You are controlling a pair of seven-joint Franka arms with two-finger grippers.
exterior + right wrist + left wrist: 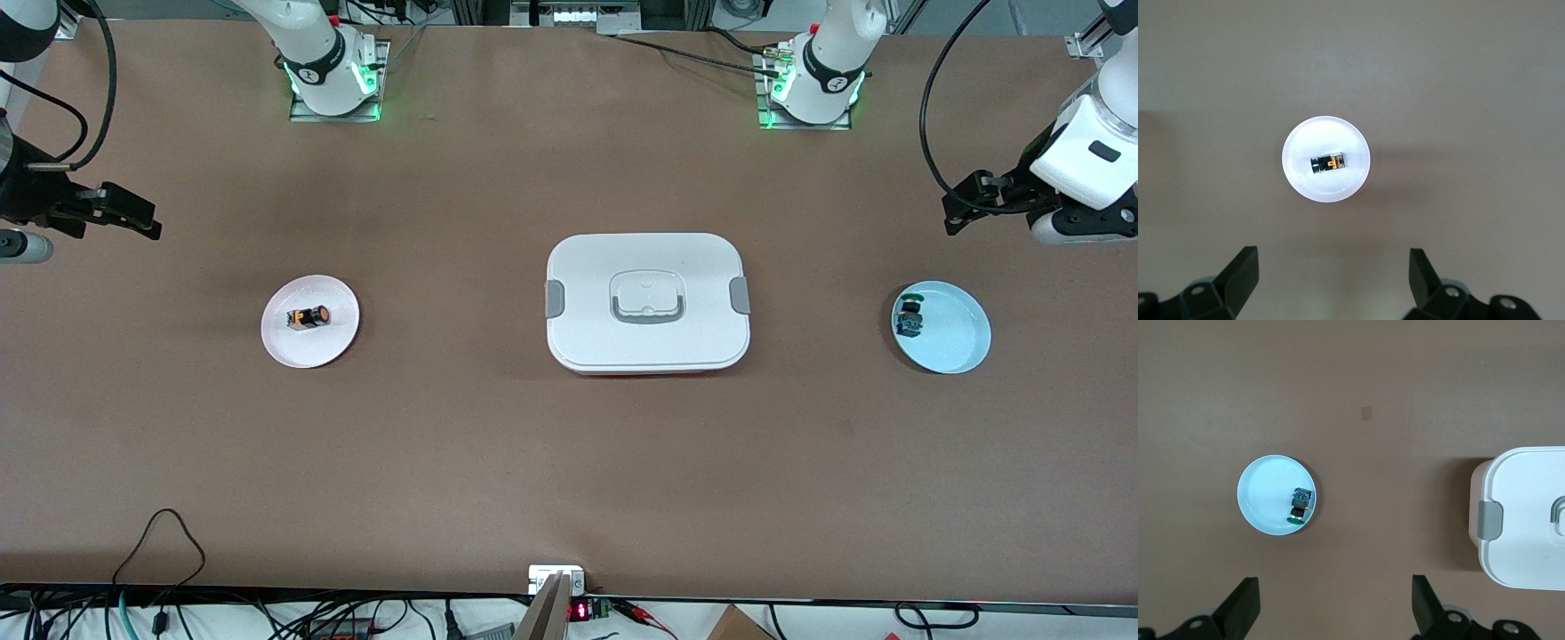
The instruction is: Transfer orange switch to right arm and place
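So nothing's grabbed yet: orange switch [308, 316] lies on its side in the pink plate [283, 348] toward the right arm's end, while left gripper [969, 203] and right gripper [124, 216] hang wide open, empty, up over bare table [569, 462].

We see a robotics lab: arm bases [336, 78] bolted at the tabletop [569, 444] edge, cables [160, 613] along another.

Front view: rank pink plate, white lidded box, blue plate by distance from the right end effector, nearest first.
Measured from the open right end effector, over the table's right-arm end:
1. Round pink plate, holding the orange switch, toward the right arm's end.
2. White rectangular lidded box, mid-table.
3. Round light-blue plate, toward the left arm's end.
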